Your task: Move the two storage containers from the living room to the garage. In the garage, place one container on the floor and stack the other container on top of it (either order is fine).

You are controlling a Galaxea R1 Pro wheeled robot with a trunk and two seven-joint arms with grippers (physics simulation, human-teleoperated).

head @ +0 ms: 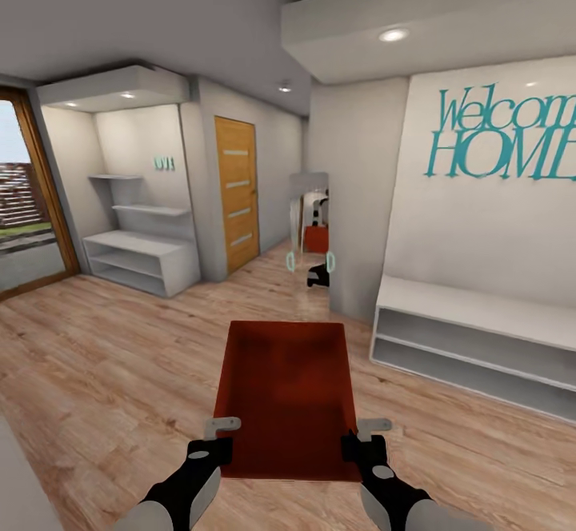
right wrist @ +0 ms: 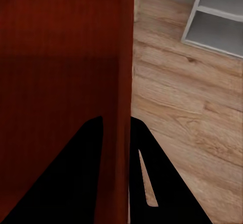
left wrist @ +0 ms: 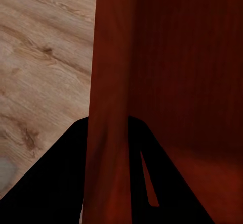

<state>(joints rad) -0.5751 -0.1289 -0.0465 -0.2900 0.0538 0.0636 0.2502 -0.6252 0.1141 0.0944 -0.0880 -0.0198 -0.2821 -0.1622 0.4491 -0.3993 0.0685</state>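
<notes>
Left gripper (head: 214,445) at lower centre-left of head view, clamped on the left wall of the bin (head: 286,395); the left wrist view shows one dark finger (left wrist: 55,183) outside the wall (left wrist: 109,107) and one inside. Right gripper (head: 364,445) at lower centre-right, clamped on the bin's right wall (right wrist: 117,82) the same way, fingers (right wrist: 76,183) on both sides of it. Bin is orange-red, lidless, held open side up between both arms at bottom centre of frame, above the wood floor (head: 96,371). White shelf unit (head: 472,347) at right under teal "Welcome HOME" lettering (head: 504,135). Mirror (head: 310,231) at centre shows the robot's reflection with the bin. Wood door (head: 238,193) left of the mirror. White shelves (head: 140,255) at left, glass door (head: 28,203) at far left edge.
</notes>
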